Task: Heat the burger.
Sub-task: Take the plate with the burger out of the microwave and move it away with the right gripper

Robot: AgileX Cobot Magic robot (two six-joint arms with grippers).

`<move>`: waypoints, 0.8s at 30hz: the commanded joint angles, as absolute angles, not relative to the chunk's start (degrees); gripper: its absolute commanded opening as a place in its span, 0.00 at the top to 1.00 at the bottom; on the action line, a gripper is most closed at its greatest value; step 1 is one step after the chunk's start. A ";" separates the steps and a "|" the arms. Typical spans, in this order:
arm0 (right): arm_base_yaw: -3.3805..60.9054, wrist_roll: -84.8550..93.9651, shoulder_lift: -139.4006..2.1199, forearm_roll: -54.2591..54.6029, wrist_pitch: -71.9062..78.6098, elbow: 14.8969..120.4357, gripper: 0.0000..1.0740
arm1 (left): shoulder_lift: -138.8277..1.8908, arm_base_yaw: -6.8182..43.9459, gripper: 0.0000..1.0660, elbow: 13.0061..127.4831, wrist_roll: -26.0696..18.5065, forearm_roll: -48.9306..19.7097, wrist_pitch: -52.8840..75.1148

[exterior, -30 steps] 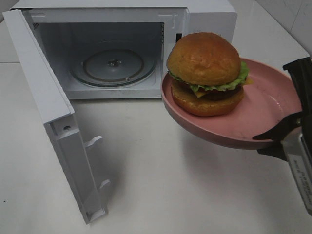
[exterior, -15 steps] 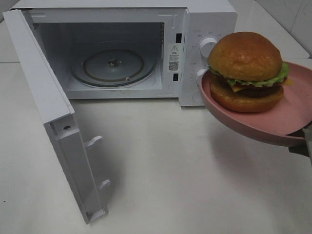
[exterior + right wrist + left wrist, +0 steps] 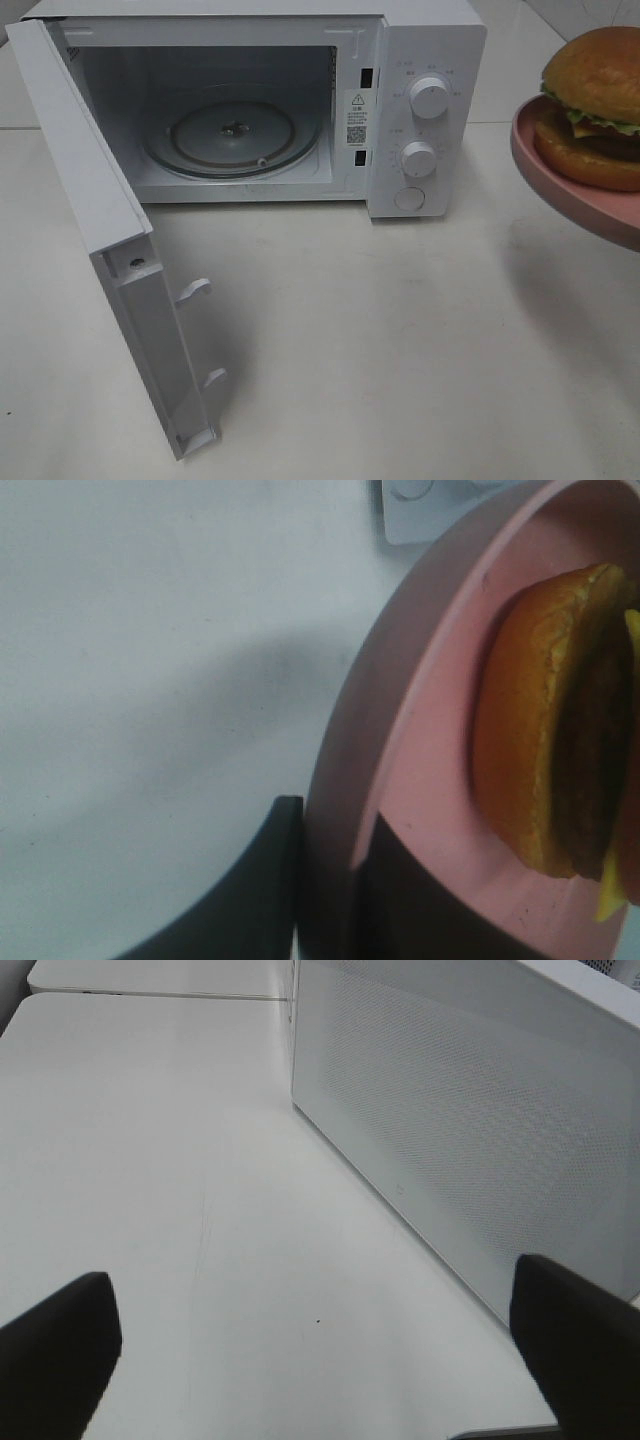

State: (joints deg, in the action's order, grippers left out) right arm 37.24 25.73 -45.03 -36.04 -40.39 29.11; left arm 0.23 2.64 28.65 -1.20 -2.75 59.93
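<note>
White tabletop (image 3: 400, 350) fills the exterior view, with pale tiled wall just showing at one o'clock. On it we see a white microwave (image 3: 430, 60), its door (image 3: 110, 240) swung wide, the glass turntable (image 3: 232, 135) bare. A warning triangle and QR sticker (image 3: 357, 120) sit on the frame; the print beside the two dials (image 3: 429, 100) is too small for us to read. At three o'clock the burger (image 3: 595, 105) rides on a pink plate (image 3: 570, 190) held in the air. Our right gripper (image 3: 330, 880) pinches the plate rim between its fingers. Our left gripper (image 3: 310, 1360) hangs by the microwave's perforated side, fingers wide apart.
</note>
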 commanded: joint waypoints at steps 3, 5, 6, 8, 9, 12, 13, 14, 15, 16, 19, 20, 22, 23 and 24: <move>36.90 17.59 -44.06 -44.75 -40.91 29.45 0.99 | 1.38 2.52 0.08 28.48 -1.15 -3.09 59.42; 36.90 15.70 -44.06 -46.12 -42.06 29.45 0.99 | 1.38 2.52 0.08 28.48 -1.15 -3.09 59.42; 36.90 15.70 -44.06 -46.12 -42.06 29.45 0.99 | 1.38 2.52 0.08 28.48 -1.15 -3.09 59.42; 36.90 14.61 -44.29 -46.41 -42.86 29.45 0.99 | 1.38 2.52 0.08 28.48 -1.15 -3.09 59.42; 36.90 14.09 -44.35 -46.41 -43.43 29.45 0.99 | 1.38 2.52 0.08 28.48 -1.15 -3.09 59.42; 36.90 10.49 -47.15 -47.10 -47.21 29.45 0.99 | 1.38 2.52 0.08 28.48 -1.15 -3.09 59.42; 36.90 10.49 -47.15 -47.10 -47.21 29.45 0.99 | 1.38 2.52 0.08 28.48 -1.15 -3.09 59.42; 36.90 7.16 -49.16 -47.96 -49.27 29.51 0.99 | 1.38 2.52 0.08 28.48 -1.15 -3.09 59.42; 36.90 5.39 -50.08 -48.47 -50.25 29.51 0.99 | 1.38 2.52 0.08 28.48 -1.15 -3.09 59.42; 36.90 5.39 -50.08 -48.47 -50.25 29.51 0.99 | 1.38 2.52 0.08 28.48 -1.15 -3.09 59.42; 36.90 -2.69 -53.34 -50.31 -52.14 29.51 0.99 | 1.38 2.52 0.08 28.48 -1.15 -3.09 59.42; 36.90 -8.31 -55.18 -50.94 -53.40 29.51 0.99 | 1.38 2.52 0.08 28.48 -1.15 -3.09 59.42; 36.90 -12.55 -56.61 -50.94 -54.32 29.51 0.99 | 1.38 2.52 0.08 28.48 -1.15 -3.09 59.42; 36.90 -14.27 -57.24 -50.94 -54.83 29.51 0.99 | 1.38 2.52 0.08 28.48 -1.15 -3.09 59.42; 36.90 -14.27 -57.24 -50.94 -54.83 29.51 0.99 | 1.38 2.52 0.08 28.48 -1.15 -3.09 59.42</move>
